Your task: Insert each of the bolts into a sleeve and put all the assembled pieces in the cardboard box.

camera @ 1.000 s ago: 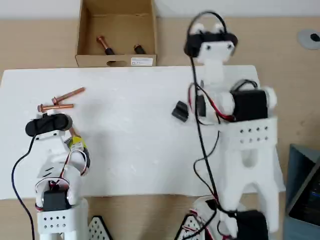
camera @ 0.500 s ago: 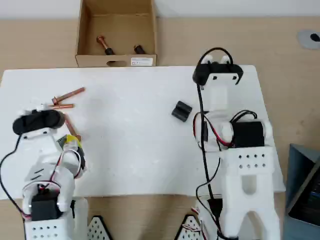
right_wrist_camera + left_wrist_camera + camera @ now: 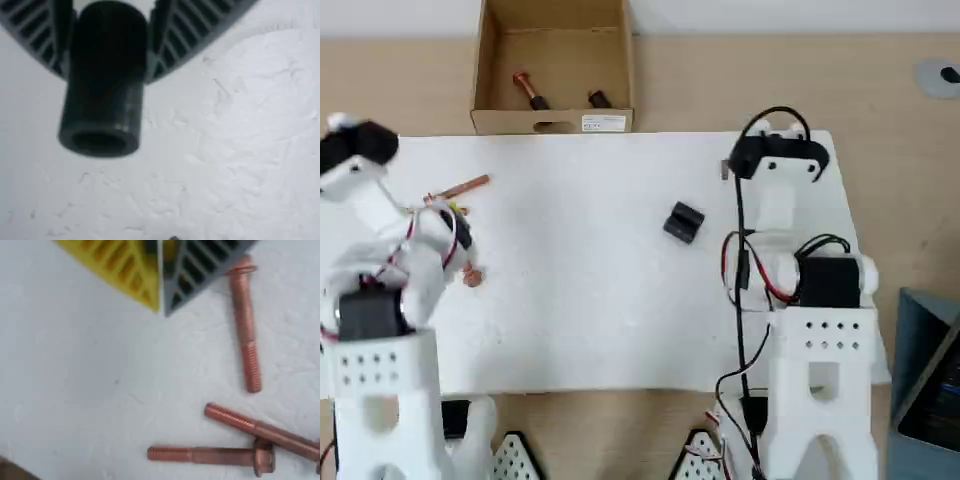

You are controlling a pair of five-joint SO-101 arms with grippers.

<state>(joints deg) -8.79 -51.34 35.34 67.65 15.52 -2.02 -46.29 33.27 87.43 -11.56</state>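
Three loose copper bolts lie on the white mat at its left: one [image 3: 243, 325] close to my left gripper [image 3: 162, 310], two more [image 3: 260, 430] [image 3: 210, 456] crossing farther off. The yellow and grey fingers of that gripper meet with nothing between them. From above, a bolt [image 3: 460, 187] and another [image 3: 470, 275] flank the left gripper [image 3: 448, 212]. My right gripper [image 3: 107, 65] is shut on a black sleeve [image 3: 102, 85] just above the mat. Two more black sleeves lie mid-mat. The cardboard box [image 3: 478, 70] holds two assembled pieces [image 3: 530, 90] [image 3: 598, 98].
The white mat [image 3: 580, 320] covers most of the wooden table. The right arm [image 3: 775, 160] stands over the mat's right end. A grey bin [image 3: 930, 370] sits at the table's right edge, and a small round disc [image 3: 940, 75] lies at the back right.
The right arm has drawn back from beside the box to the mat's right end. The left arm has risen and swung left, uncovering a bolt under it.
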